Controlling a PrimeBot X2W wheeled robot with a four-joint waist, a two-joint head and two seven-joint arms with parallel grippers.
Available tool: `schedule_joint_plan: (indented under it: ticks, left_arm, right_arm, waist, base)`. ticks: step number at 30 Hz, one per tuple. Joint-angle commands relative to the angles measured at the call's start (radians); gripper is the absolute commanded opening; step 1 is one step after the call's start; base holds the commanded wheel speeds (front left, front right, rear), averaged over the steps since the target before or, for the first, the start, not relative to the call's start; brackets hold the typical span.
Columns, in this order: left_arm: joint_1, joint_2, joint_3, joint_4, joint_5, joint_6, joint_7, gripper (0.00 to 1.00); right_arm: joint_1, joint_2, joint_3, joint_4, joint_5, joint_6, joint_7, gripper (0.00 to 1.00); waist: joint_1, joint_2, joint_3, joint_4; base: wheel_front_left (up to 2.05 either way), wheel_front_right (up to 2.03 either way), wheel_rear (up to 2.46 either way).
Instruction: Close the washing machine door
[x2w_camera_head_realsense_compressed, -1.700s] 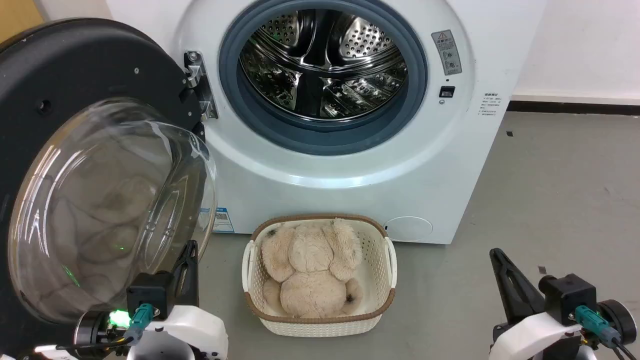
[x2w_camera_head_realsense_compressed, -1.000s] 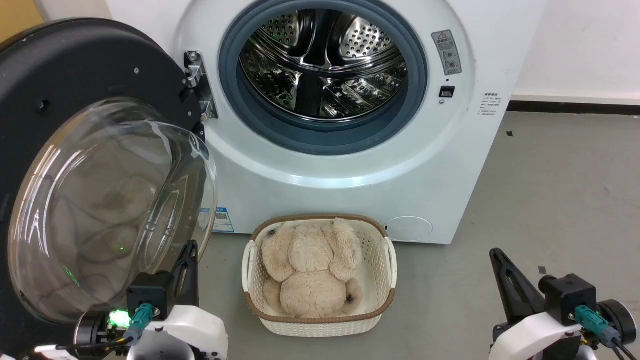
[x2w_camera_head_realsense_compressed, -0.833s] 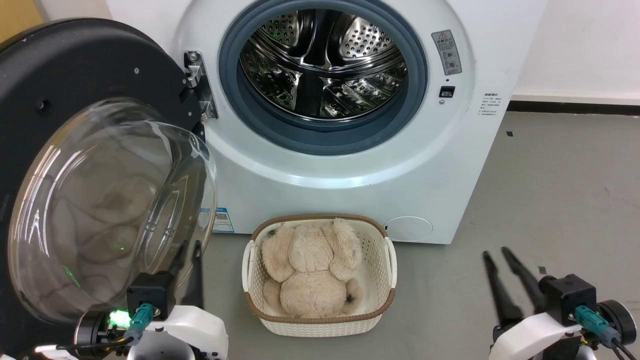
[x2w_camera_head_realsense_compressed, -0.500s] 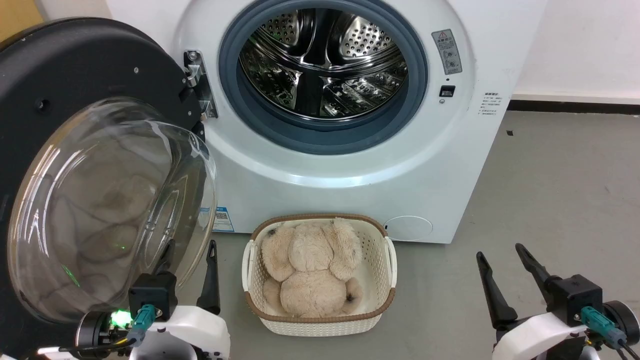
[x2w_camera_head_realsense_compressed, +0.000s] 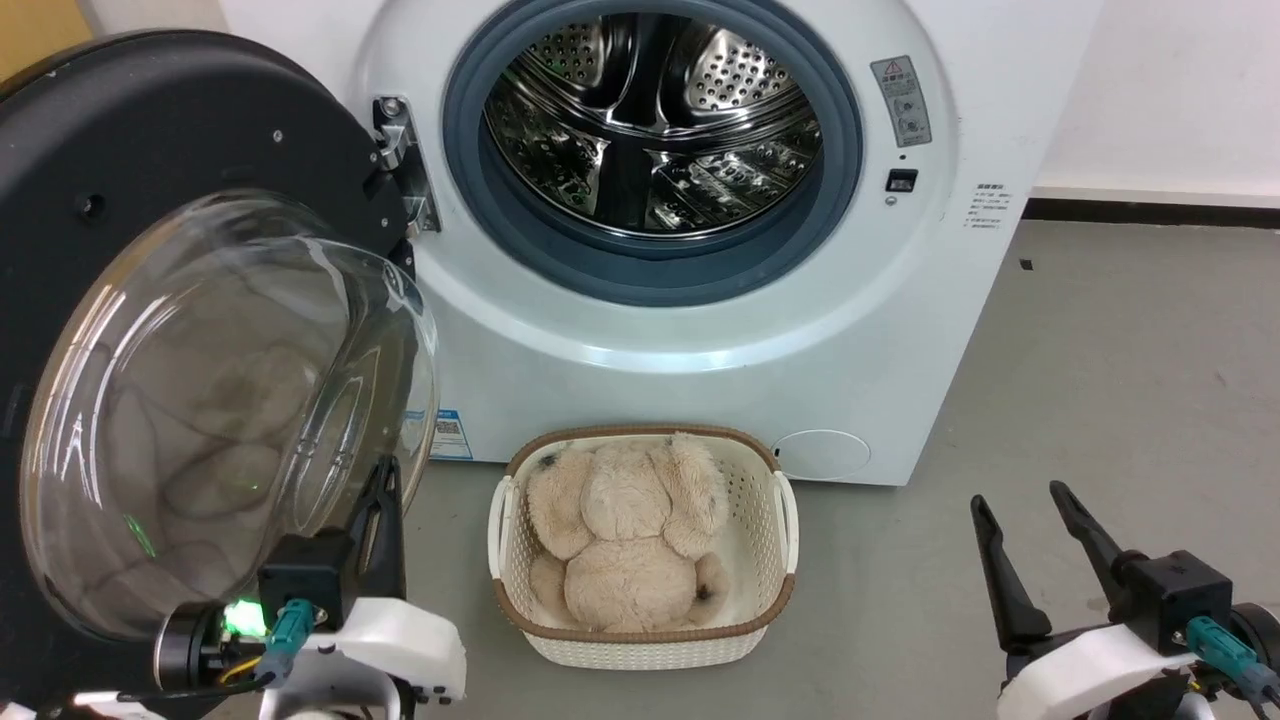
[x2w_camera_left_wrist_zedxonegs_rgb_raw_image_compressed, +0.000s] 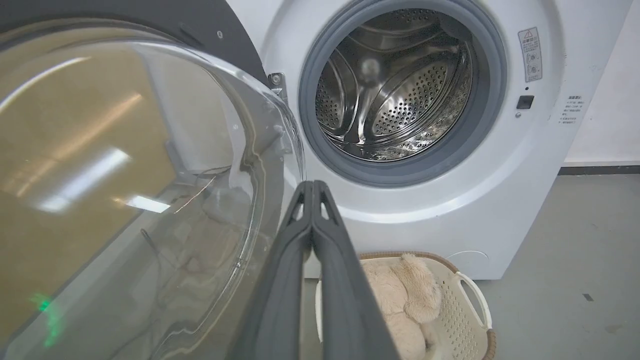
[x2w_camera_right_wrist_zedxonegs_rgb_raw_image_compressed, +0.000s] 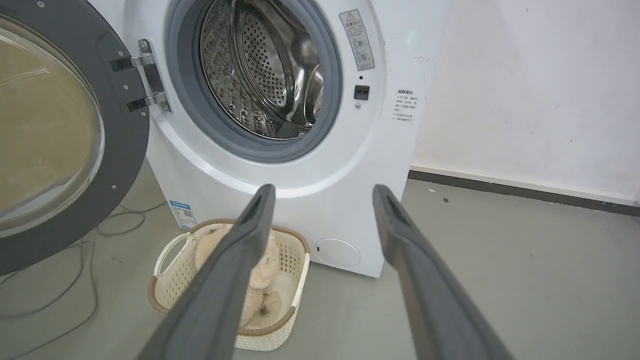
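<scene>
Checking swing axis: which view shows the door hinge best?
Right wrist view: the hinge shows whole, both brackets bridging door and washing machine. Head view shows the hinge foreshortened beside the door's rim; left wrist view, just its top.

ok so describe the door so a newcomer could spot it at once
Find the big white washer with its steel drum showing. The door hangs open from a hinge on its left in the head view. It is a glossy black disc with a bulging clear bowl, unlike the grey ring round the drum.
</scene>
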Motion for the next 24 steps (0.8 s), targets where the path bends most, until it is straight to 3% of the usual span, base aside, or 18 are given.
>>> schedule_joint_plan:
  ticks: [1,24]
  left_arm:
    - [-0.025,0.007,-0.005,-0.010,-0.002,0.008,-0.012,0.00]
    - [-0.239,0.024,0.015,-0.139,-0.041,-0.023,-0.060,0.00]
  right_arm:
    - [-0.011,0.001,-0.007,-0.005,0.010,0.000,-0.012,1.00]
    - [-0.033,0.002,-0.058,-0.025,0.028,0.000,-0.060,1.00]
  waist:
    - [0.0000,0.0000,0.002,0.004]
    - [0.0000,0.0000,0.042,0.116]
  base:
    - [0.00,0.00,0.00]
    - [0.00,0.00,0.00]
